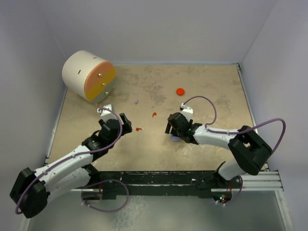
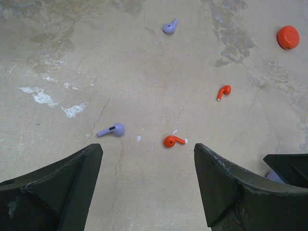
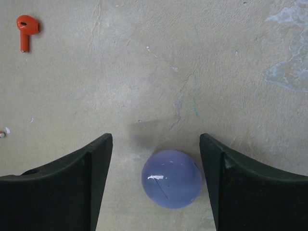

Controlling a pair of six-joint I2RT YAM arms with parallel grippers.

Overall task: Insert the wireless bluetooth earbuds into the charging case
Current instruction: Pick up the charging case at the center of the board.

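Four earbuds lie loose on the tan table. In the left wrist view a lavender earbud (image 2: pixel 112 130) and a red earbud (image 2: pixel 172 141) lie just beyond my open left gripper (image 2: pixel 148 149), which holds nothing. Farther off are another red earbud (image 2: pixel 224 91) and another lavender earbud (image 2: pixel 169 27). A round red charging case (image 2: pixel 288 37) rests shut at the far right. My right gripper (image 3: pixel 156 144) is open and straddles a round lavender charging case (image 3: pixel 172 178), lid shut, with a small gap on each side. One red earbud (image 3: pixel 26 30) shows ahead of it to the left.
A big white cylinder with an orange and yellow face (image 1: pixel 89 75) lies on its side at the back left. Grey walls enclose the table (image 1: pixel 211 86). The two grippers are several hands' widths apart near the table's middle.
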